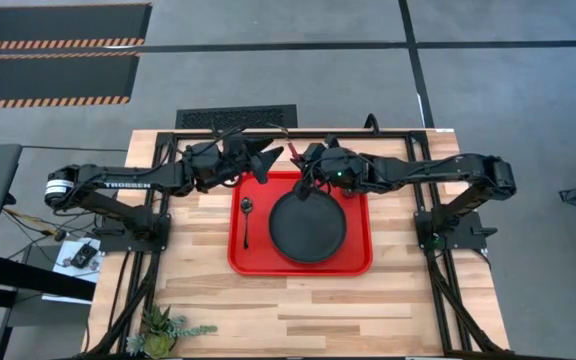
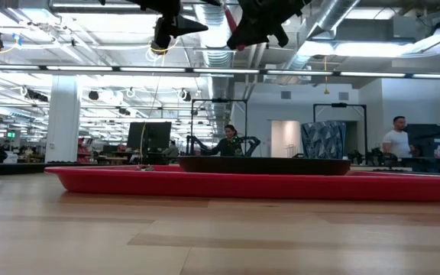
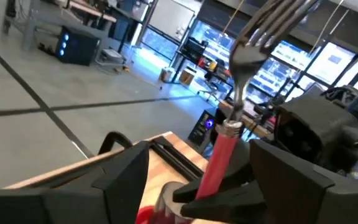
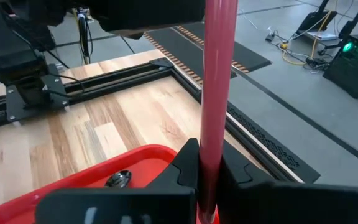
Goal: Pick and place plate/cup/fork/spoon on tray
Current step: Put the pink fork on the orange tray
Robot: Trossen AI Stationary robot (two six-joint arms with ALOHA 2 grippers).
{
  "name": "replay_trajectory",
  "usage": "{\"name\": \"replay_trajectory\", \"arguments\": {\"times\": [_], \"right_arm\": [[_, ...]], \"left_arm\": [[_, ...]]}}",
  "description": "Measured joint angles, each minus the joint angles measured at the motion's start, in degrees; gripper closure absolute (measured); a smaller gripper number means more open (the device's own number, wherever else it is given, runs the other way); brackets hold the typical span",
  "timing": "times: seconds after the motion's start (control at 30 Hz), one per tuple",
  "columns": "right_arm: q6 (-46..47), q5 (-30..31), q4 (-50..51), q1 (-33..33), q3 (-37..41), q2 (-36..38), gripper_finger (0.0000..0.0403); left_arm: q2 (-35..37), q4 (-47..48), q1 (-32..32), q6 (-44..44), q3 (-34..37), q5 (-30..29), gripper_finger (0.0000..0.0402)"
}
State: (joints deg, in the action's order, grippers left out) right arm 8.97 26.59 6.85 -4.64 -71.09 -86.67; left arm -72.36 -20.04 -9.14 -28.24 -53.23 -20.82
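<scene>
The red tray (image 1: 358,262) lies at the centre of the high view on the wooden table (image 1: 318,310), with the black plate (image 1: 308,227) resting flat inside it, toward its right half. The spoon (image 1: 246,215) lies in the tray's left part, well apart from the plate, bowl toward the top of the frame. Both arms meet above the tray's upper edge, raised clear of the table in the low view. The right gripper (image 4: 207,171) is clenched on the fork (image 4: 217,81), its fingers pinching the red-pink handle, which stands upright between them. In the left wrist view the fork's silver tines point to the upper right of the frame. The left gripper (image 3: 191,171) is just short of the same handle with its fingers spread apart, moving in toward it. The cup cannot be made out.
</scene>
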Motion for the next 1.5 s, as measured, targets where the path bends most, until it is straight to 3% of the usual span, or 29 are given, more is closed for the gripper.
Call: {"name": "replay_trajectory", "arguments": {"times": [0.2, 0.4, 0.5, 0.73, 0.9, 1.17, 1.5], "right_arm": [[0.0, -1.0, 0.0, 0.0, 0.0, 0.0, 0.0368], [-1.2, -0.9, 0.1, 0.0, 0.0, 0.0, 0.037], [-1.5, -0.3, 1.1, 0.0, 0.0, 0.0, 0.0367], [-1.9, -0.9, -0.6, 0.0, 0.0, 0.0, 0.0369], [-2.0, -1.0, -0.6, 0.1, 0.0, 0.0, 0.0365], [-1.9, -1.0, -0.5, 0.0, 0.0, 0.0, 0.0359], [-2.0, -1.0, -0.5, 0.1, 0.0, 0.3, 0.0306]], "left_arm": [[-1.3, 2.4, 0.4, 3.0, -4.1, -0.3, 0.0144], [-7.3, 15.9, 0.4, 4.0, -13.5, 0.0, 0.0145], [-8.5, 20.2, 0.5, 4.7, -16.9, -3.6, 0.0145], [-8.0, 21.1, -0.5, 4.9, -17.6, -4.1, 0.0154], [-8.1, 20.9, -0.8, 3.3, -17.6, -2.4, 0.0212], [-8.2, 20.6, -0.7, 3.5, -17.6, -2.1, 0.0367], [-7.5, 23.4, -1.3, 1.6, -17.6, -3.0, 0.0376]]}}
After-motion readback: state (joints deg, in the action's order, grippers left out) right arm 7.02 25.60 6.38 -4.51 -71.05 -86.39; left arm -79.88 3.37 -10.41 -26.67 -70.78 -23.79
